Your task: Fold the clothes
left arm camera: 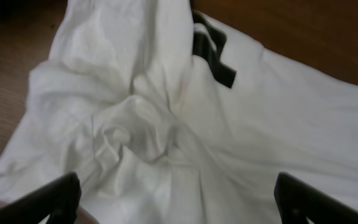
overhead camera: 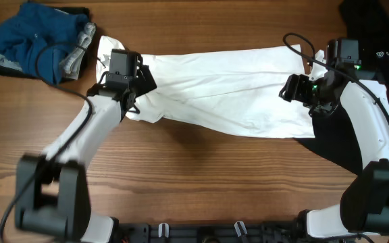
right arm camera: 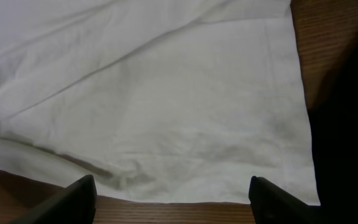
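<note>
The white T-shirt [overhead camera: 221,94] lies across the table as a long, loosely folded band. My left gripper [overhead camera: 138,86] is open over its bunched left end, fingers wide apart above crumpled cloth [left arm camera: 166,137]; part of the black print [left arm camera: 213,56] shows there. My right gripper [overhead camera: 301,90] is open over the shirt's right end; its fingers straddle the flat hem and corner [right arm camera: 185,124] above bare wood. Neither gripper holds cloth.
A pile of blue and grey garments [overhead camera: 36,40] sits at the back left corner. A black garment [overhead camera: 356,135] with a small light logo lies at the right, partly under the shirt's end and beside it [right arm camera: 347,124]. Wooden tabletop [overhead camera: 201,182] lies in front.
</note>
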`<action>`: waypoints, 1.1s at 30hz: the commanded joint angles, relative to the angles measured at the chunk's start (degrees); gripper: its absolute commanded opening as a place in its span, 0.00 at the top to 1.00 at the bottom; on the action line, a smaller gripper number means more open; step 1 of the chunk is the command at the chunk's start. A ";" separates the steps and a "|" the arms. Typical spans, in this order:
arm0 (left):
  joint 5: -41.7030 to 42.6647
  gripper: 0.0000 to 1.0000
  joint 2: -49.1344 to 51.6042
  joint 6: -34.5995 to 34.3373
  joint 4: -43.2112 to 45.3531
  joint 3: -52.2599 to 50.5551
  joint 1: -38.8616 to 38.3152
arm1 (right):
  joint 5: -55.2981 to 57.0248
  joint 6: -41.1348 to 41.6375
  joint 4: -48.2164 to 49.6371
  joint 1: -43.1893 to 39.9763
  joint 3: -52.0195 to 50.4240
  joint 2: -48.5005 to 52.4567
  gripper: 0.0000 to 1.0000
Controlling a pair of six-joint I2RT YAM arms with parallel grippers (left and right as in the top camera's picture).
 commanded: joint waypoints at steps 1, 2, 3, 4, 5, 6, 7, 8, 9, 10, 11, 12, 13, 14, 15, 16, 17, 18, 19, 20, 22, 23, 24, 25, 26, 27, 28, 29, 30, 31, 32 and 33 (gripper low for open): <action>-0.52 0.00 -8.57 5.05 -13.09 0.09 -4.96 | -0.68 0.66 0.76 0.09 -0.04 -0.28 0.21; -0.50 0.01 -8.31 5.51 -17.99 -0.22 -6.73 | -0.68 0.68 1.36 0.09 -0.04 -0.24 0.21; -0.52 0.02 -7.52 6.69 -20.00 -0.90 -7.78 | -0.68 0.68 1.73 0.09 -0.04 -0.20 0.21; -0.52 0.03 -6.43 7.96 -20.55 -1.97 -8.66 | -0.70 0.66 1.99 0.11 -0.04 -0.07 0.21; -0.50 0.04 -5.42 9.55 -20.35 -3.13 -9.31 | -0.68 0.63 2.19 0.11 -0.04 0.04 0.21; -0.55 0.05 -4.63 11.41 -19.82 -4.13 -9.79 | -0.68 0.61 2.21 0.09 -0.04 0.04 0.21; -0.55 0.07 -3.52 12.96 -19.04 -5.14 -9.99 | -0.68 0.61 2.21 0.15 -0.04 0.04 0.21; -0.55 0.09 -2.16 13.18 -17.94 -5.73 -9.99 | -0.68 0.57 2.19 0.15 -0.04 0.04 0.21; -0.52 0.11 -0.87 13.75 -16.63 -6.08 -9.99 | -0.66 0.52 2.25 0.15 -0.04 0.04 0.21; -0.50 0.13 0.04 14.69 -15.72 -6.25 -9.99 | -0.68 0.44 2.38 0.15 -0.04 0.04 0.21; -0.50 0.16 1.60 15.87 -14.32 -6.32 -9.99 | -0.68 0.37 2.51 0.15 -0.04 0.04 0.21; -0.55 0.17 3.43 16.57 -12.55 -6.32 -9.99 | -0.68 0.39 2.60 0.15 -0.04 0.04 0.21; -0.52 0.17 5.09 17.51 -10.86 -6.32 -9.99 | -0.68 0.39 2.71 0.15 -0.04 0.04 0.21; -0.74 0.17 7.04 17.66 -9.18 -6.32 -9.99 | -0.68 0.37 2.75 0.15 -0.04 0.04 0.21; -0.85 0.17 8.68 17.66 -8.07 -6.32 -9.97 | -0.68 0.37 2.69 0.15 -0.04 0.04 0.21; -1.38 0.17 10.05 17.66 -7.30 -6.32 -9.92 | -0.68 0.39 2.67 0.15 -0.04 0.04 0.21; -2.49 0.17 11.45 17.64 -6.75 -6.32 -9.92 | -0.68 0.39 2.58 0.15 -0.04 0.04 0.21; -3.87 0.17 12.79 17.62 -6.29 -6.32 -9.92 | -0.68 0.39 2.56 0.15 -0.04 0.04 0.21; -5.18 0.17 13.46 17.42 -6.21 -6.32 -9.92 | -0.68 0.39 2.58 0.15 -0.04 0.04 0.21; -6.16 0.18 13.66 17.40 -6.21 -6.32 -9.92 | -0.68 0.44 2.58 0.15 -0.04 0.04 0.21; -8.92 0.20 13.66 17.40 -6.08 -6.32 -9.92 | -0.68 0.46 2.58 0.15 -0.04 0.04 0.21; -9.73 0.23 13.66 17.40 -6.10 -6.32 -9.92 | -0.68 0.61 2.58 0.15 -0.04 0.04 0.21; -10.03 0.35 13.66 17.40 -6.10 -6.32 -9.92 | -0.68 0.61 2.58 0.15 -0.04 0.04 0.21; -10.01 0.66 13.66 17.35 -6.32 -6.32 -9.92 | -0.68 0.66 2.58 0.15 -0.04 0.04 0.21; -10.01 0.85 13.66 16.72 -6.86 -6.29 -9.92 | -0.68 0.66 2.58 0.15 -0.04 0.04 0.21; -10.01 0.94 13.64 15.67 -7.78 -6.32 -9.92 | -0.68 0.63 2.56 0.15 -0.04 0.04 0.21; -9.99 0.96 13.64 15.17 -8.48 -6.32 -9.88 | -0.68 0.63 2.56 0.15 -0.04 0.04 0.21; -10.14 0.96 13.64 13.88 -9.81 -6.29 -9.88 | -0.68 0.66 2.54 0.15 -0.04 0.04 0.21; -10.16 0.96 13.64 12.85 -10.58 -6.29 -9.88 | -0.68 0.66 2.54 0.15 -0.04 0.04 0.21; -10.16 0.96 13.60 12.11 -11.50 -6.29 -9.88 | -0.68 0.66 2.54 0.15 -0.04 0.04 0.21; -10.16 0.96 13.53 11.30 -12.15 -6.29 -9.86 | -0.68 0.68 2.51 0.15 -0.04 0.04 0.21; -10.14 0.96 13.16 10.91 -12.85 -6.16 -9.88 | -0.68 0.68 2.36 0.15 -0.04 0.04 0.21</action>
